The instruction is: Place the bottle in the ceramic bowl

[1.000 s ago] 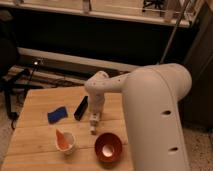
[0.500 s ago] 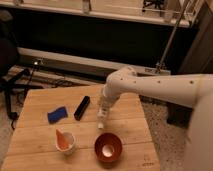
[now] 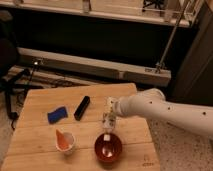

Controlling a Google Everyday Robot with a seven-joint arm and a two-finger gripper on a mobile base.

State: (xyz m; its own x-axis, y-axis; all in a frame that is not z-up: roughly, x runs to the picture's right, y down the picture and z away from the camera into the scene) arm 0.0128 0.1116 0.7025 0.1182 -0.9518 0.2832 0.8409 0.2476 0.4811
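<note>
Right now the bottle (image 3: 107, 132) hangs roughly upright, low end down, over the 12 o'clock rim of the bowl (image 3: 108, 148). It is clear of the worktop (image 3: 35, 102), so something must be carrying it. The gripper (image 3: 109, 121) sits directly at its 12 o'clock, and its jaws look closed on the bottle's upper part, though the exact contact is hard to make out. Holding it from above like this leaves the lower end free to go into the bowl first. The bottle sits over the rim rather than the pale centre, so I judge that a small move toward 6 o'clock and a short descent are needed before letting go. Otherwise it may strike the rim and tip out. The arm (image 3: 165, 111) reaches in from 3 o'clock, which keeps it away from the other things. The cup (image 3: 65, 141) stands at the bowl's 9 o'clock, near but apart. The black bar (image 3: 82, 107) and a blue pad (image 3: 57, 114) lie toward 10 to 11 o'clock, well clear of the drop.
</note>
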